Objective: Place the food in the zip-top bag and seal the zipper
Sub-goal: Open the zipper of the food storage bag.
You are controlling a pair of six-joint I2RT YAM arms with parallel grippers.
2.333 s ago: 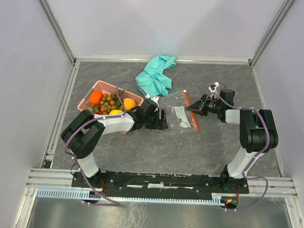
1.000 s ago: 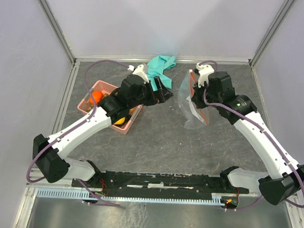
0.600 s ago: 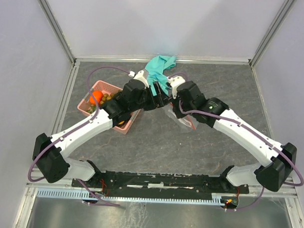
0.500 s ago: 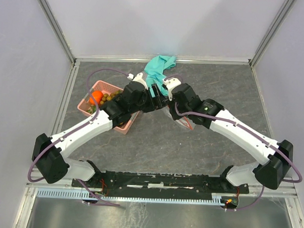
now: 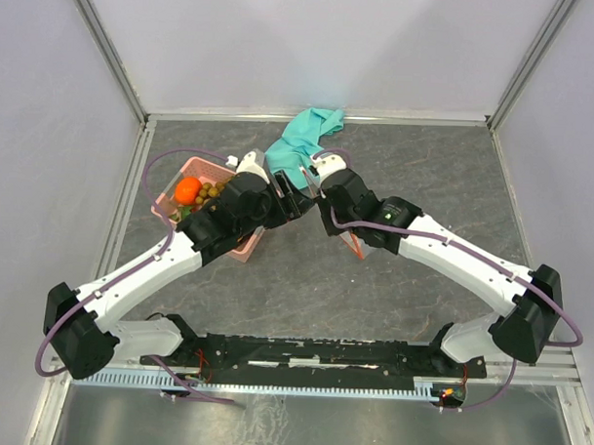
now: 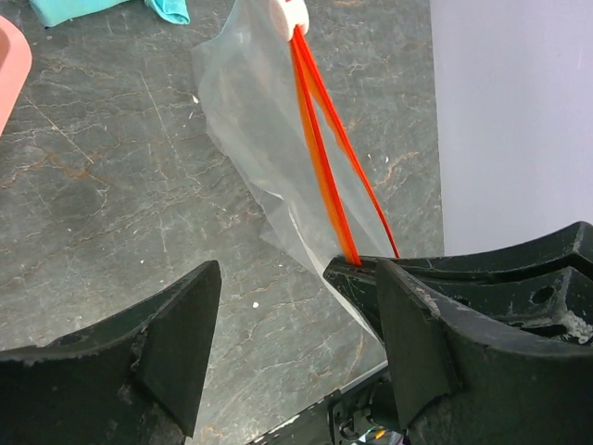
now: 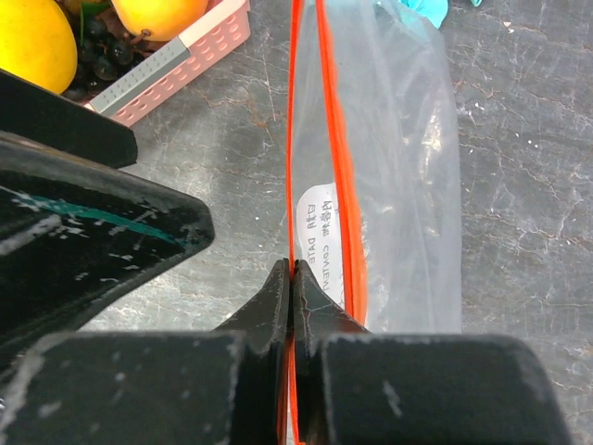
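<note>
Over the middle of the table (image 5: pixel 430 173), seen from above, both arms reach in and meet nose to nose just in front of the teal cloth (image 5: pixel 305 143). The left gripper (image 5: pixel 295 196) faces the right gripper (image 5: pixel 324 190). All the food (image 5: pixel 202 193) sits in the pink basket (image 5: pixel 242 246) just left of them, none bagged yet. From the left wrist, the zip-top bag (image 6: pixel 255 120) hangs clear of the table, empty. Its zipper (image 6: pixel 320 162) runs as two red-orange lines that part slightly toward the right gripper's black finger at the frame's right. The left gripper's jaws stand wide apart and touch nothing, with the strip's end lying in the gap close to the right-hand finger. From the right wrist, the right gripper's fingertips are pinched tight on one lip of the zipper; the other lip bows away to the right, and the film hangs beyond. Likely step: the left takes the free lip to spread the mouth. Risks: closing on both lips together, which would keep the mouth shut; a hard sideways pull slipping the thin strip out of the right pinch and dropping the bag; and the crowded fingers knocking each other.
</note>
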